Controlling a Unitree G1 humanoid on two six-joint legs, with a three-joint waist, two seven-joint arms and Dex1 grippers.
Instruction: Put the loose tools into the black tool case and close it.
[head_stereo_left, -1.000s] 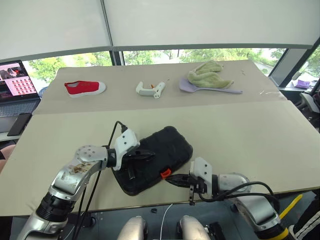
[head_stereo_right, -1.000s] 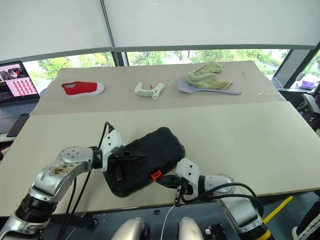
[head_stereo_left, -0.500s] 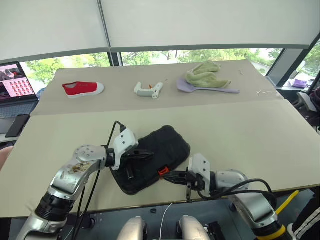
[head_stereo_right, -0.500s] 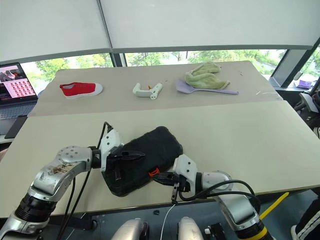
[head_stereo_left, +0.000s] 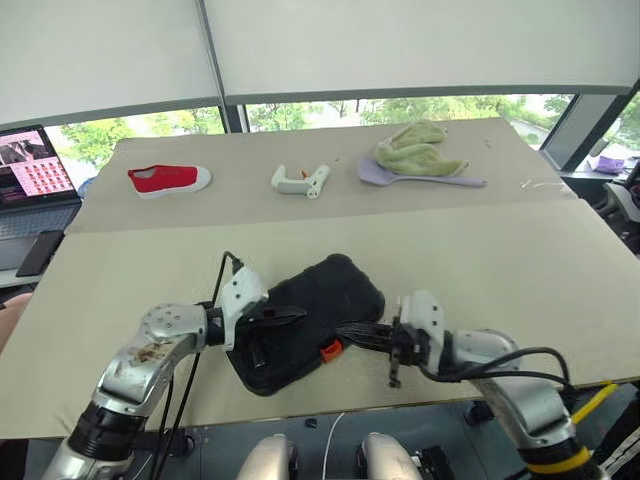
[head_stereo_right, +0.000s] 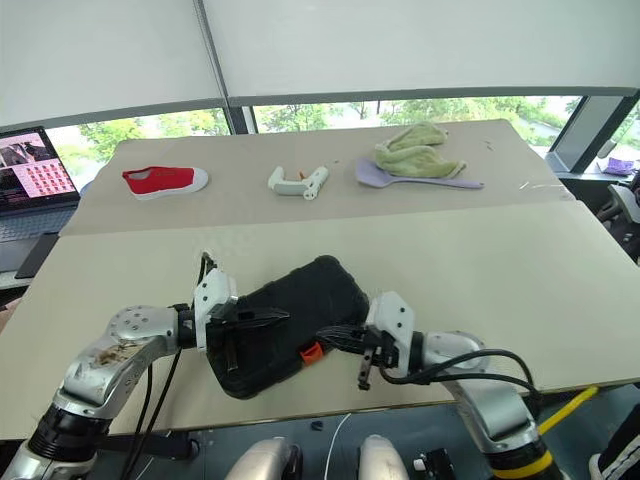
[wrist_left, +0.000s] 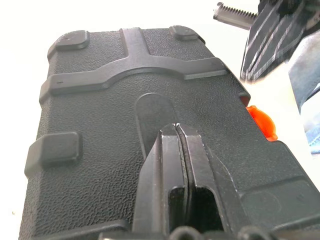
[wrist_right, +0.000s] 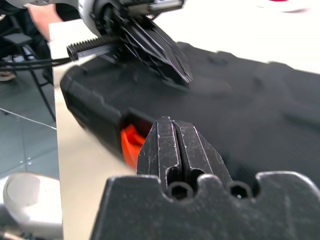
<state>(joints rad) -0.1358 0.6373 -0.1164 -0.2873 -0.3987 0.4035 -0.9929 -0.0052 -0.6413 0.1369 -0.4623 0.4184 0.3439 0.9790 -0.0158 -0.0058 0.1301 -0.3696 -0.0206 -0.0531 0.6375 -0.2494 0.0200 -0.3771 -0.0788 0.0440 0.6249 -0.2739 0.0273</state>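
The black tool case (head_stereo_left: 325, 300) lies closed, at a slant, near the table's front edge, with its orange latch (head_stereo_left: 330, 350) on the near side. My left gripper (head_stereo_left: 297, 314) is shut, its tips over the textured lid (wrist_left: 100, 100); whether they touch it I cannot tell. From the right, my right gripper (head_stereo_left: 348, 333) is shut too, its tips close above the latch (wrist_right: 131, 142). Neither gripper holds anything. The loose tools are out of view.
On the far table lie a red shoe (head_stereo_left: 168, 178), a white plastic part (head_stereo_left: 300, 181) and a green cloth (head_stereo_left: 415, 150) on a purple scoop (head_stereo_left: 440, 180). At the far left are a laptop (head_stereo_left: 30, 165) and a phone (head_stereo_left: 38, 250). The case lies close to the table's front edge (head_stereo_left: 400, 395).
My right gripper has risen a little and shifted right beside the latch. The left gripper and the case have kept their places.
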